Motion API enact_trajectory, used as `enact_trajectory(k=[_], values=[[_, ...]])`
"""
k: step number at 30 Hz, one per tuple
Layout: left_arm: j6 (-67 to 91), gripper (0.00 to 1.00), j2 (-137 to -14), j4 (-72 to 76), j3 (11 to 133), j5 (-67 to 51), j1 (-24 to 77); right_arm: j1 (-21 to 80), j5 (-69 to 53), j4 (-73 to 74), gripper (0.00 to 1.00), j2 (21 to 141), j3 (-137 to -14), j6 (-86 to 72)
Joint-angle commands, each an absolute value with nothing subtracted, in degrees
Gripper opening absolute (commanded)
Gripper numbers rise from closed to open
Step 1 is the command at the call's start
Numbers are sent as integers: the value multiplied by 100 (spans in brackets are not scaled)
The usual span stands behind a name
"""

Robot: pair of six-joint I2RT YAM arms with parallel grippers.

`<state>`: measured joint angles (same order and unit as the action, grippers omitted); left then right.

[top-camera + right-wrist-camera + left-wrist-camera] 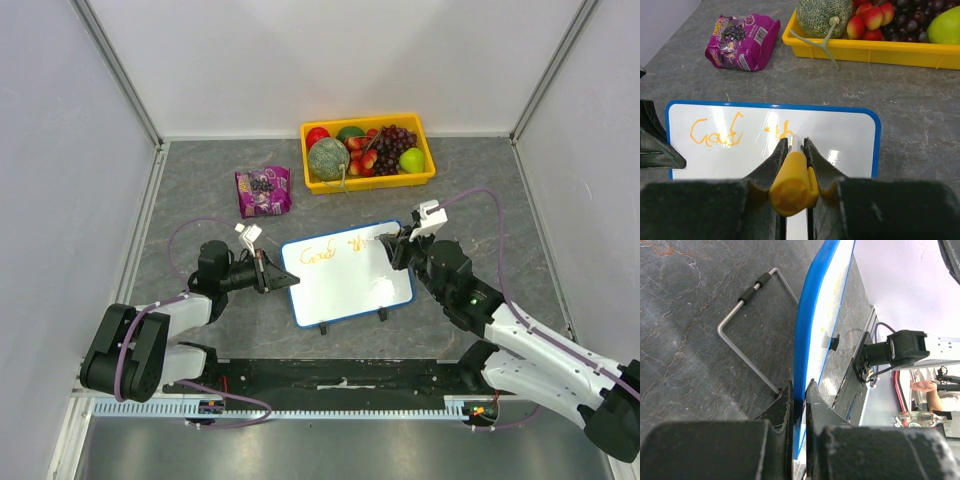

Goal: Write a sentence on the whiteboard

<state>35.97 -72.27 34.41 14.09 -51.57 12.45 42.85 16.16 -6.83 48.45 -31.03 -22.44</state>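
Observation:
The whiteboard (345, 285) stands propped at a slant mid-table, white with a blue rim (807, 330). My left gripper (285, 280) is shut on its left edge, and in the left wrist view the rim sits pinched between the jaws of that gripper (799, 390). Orange writing, the sentence (322, 253), reads "Good th" (715, 132) along the board's top. My right gripper (385, 243) is shut on a marker with a yellow cap end (792, 185). The marker's tip rests on the board (845, 135) just after the "th", between the fingers of the right gripper (795, 142).
A yellow tray (368, 183) of fruit stands behind the board, its rim (880, 52) close in the right wrist view. A purple snack bag (263, 190) lies at back left (742, 40). A bent wire stand (747, 320) props the board up from behind. Walls enclose three sides.

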Motion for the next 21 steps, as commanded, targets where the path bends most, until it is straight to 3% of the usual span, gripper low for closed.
enact_trajectory(k=[1,21], values=[[3322,2,-7374,2997,1406,-4201,1187,4254,1951,-870,0,4886,-3428,-2092],[3322,2,-7374,2988,1406,-4201,1187,4254,1837,-695,0,4887,-2839,-2153]])
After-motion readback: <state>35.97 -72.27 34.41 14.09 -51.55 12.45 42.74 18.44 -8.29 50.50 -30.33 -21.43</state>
